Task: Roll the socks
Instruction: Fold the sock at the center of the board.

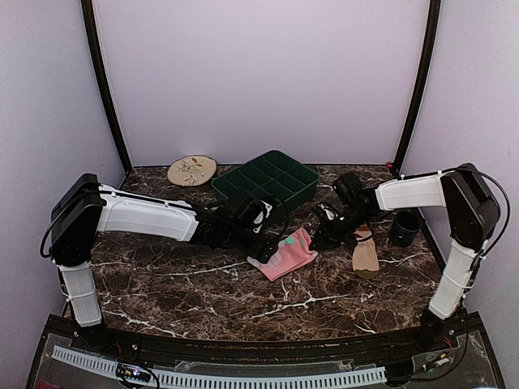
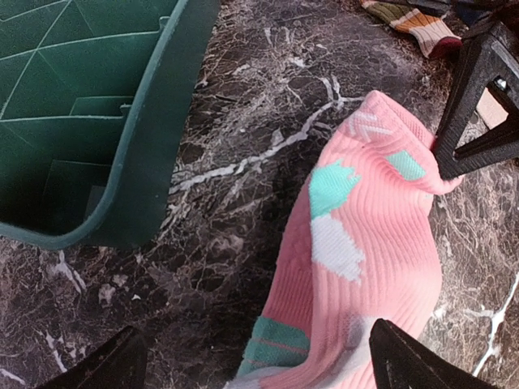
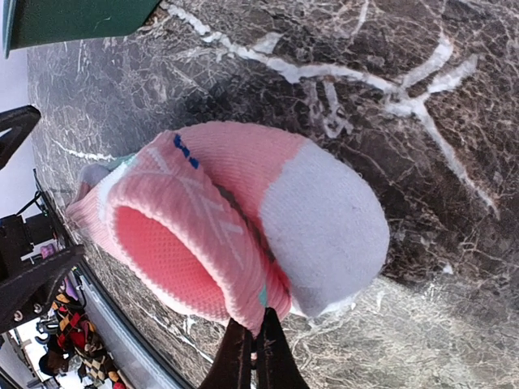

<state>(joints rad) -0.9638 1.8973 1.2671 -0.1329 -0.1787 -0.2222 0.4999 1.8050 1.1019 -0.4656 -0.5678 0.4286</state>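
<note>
The right gripper [image 3: 256,324], pressed together, pinches the pink sock [image 3: 219,203] by its folded rim, while the left gripper [image 2: 258,361] hangs spread wide above its other end, near the green tray [image 2: 158,121].

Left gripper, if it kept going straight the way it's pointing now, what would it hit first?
Most likely the pink sock, lying on the table straight ahead between the open fingers of the left gripper, though depth is hard to judge.

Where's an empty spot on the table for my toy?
The wide bare front of the marble table, between the pink sock, the tan sock and the near edge. Crowded: the middle, around the green tray, socks and dark cup.
</note>
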